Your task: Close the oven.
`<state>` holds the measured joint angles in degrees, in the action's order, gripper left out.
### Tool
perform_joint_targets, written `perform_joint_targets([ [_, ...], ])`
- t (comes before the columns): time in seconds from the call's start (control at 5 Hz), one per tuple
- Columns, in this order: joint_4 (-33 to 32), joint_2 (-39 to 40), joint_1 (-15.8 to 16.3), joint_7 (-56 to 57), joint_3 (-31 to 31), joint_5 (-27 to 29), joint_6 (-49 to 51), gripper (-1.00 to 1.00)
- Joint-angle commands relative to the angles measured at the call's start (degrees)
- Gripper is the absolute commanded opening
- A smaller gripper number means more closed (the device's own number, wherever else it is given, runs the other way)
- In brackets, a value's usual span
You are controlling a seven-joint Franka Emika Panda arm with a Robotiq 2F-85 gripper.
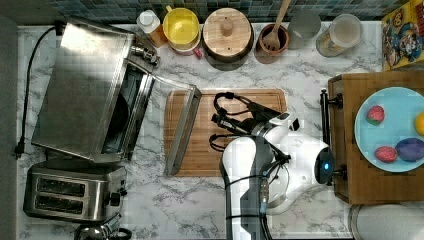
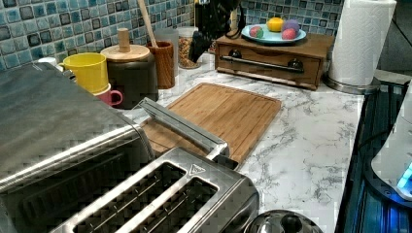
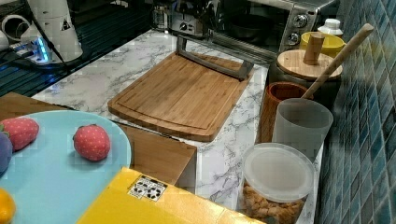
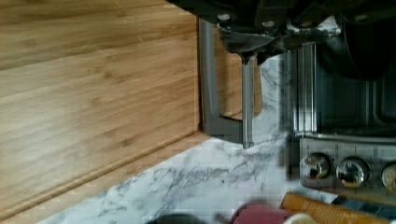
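The oven [image 1: 85,85] stood open, door down over the cutting board [image 1: 225,132]; fingers' grip couldn't be told, wooden board beneath.

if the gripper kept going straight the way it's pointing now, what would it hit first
Probably the oven door's bar handle. In the wrist view the gripper looks across the cutting board toward the open oven, and the handle lies nearest in that line. Depth is unclear, so it might pass just over the handle.
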<state>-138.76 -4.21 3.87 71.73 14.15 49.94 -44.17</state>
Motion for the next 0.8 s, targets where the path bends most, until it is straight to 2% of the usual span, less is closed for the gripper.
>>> perform_joint_targets([
  [0.2, -1.6, 4.3, 0.9, 12.5, 1.3, 8.1, 5.8, -1.00],
  [0.8, -2.0, 12.2, -0.4, 31.9, 1.4, 24.6, 7.8, -1.00],
])
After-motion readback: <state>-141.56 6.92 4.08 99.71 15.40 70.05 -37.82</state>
